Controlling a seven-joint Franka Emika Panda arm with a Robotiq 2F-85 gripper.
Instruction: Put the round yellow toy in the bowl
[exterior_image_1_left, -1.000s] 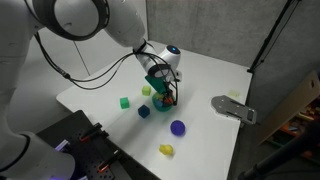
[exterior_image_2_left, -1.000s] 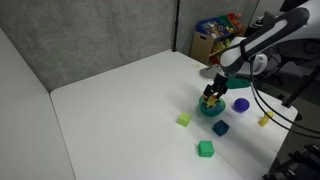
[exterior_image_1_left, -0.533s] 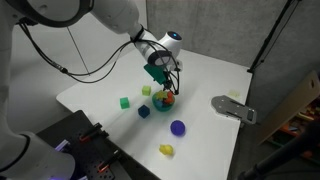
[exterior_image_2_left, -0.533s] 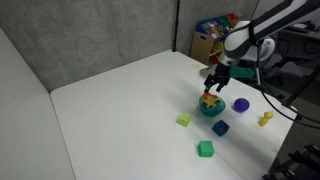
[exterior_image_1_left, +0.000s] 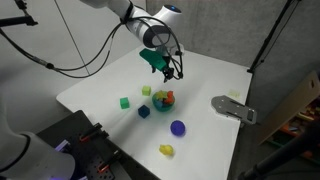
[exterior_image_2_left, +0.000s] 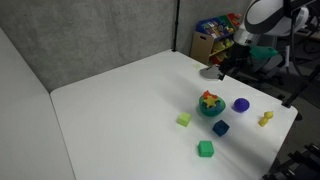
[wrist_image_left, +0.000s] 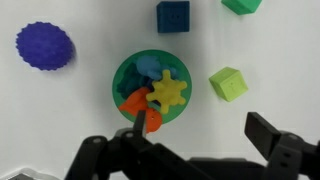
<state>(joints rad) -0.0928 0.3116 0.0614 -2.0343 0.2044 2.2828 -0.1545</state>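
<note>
In the wrist view, starting at the left, the ball (wrist_image_left: 44, 46) lies apart from the bowl (wrist_image_left: 122, 68). The toy (wrist_image_left: 168, 91) is inside the bowl, toward its right side, perched on an orange piece (wrist_image_left: 132, 101) and a blue piece (wrist_image_left: 150, 67). Just right of the bowl sits a pale green cube (wrist_image_left: 228, 83), with a blue cube (wrist_image_left: 173, 15) and a green cube (wrist_image_left: 241, 5) at the top edge. The claw (wrist_image_left: 185, 150) is spread wide with nothing between its fingers. In both exterior views it hangs well above the table (exterior_image_1_left: 205, 80), roughly over the bowl. The placing looks done, so the danger lies in what comes after. The toy rides high on the pile, with its spikes about level with the rim, and a knock to the bowl could roll it out. The arm (exterior_image_1_left: 150, 22) sweeping low would be the likeliest cause. The bowl looks light and may skid on the smooth top if brushed, and the cubes close by could be shoved into it. The table is plain white and flat, with a grey flat fitting (exterior_image_1_left: 233, 108) at one edge and a yellow lump (exterior_image_2_left: 265, 119) near another. Grey panels (exterior_image_2_left: 90, 35) wall it in, and a shelf of coloured packs (exterior_image_2_left: 215, 25) stands behind.
</note>
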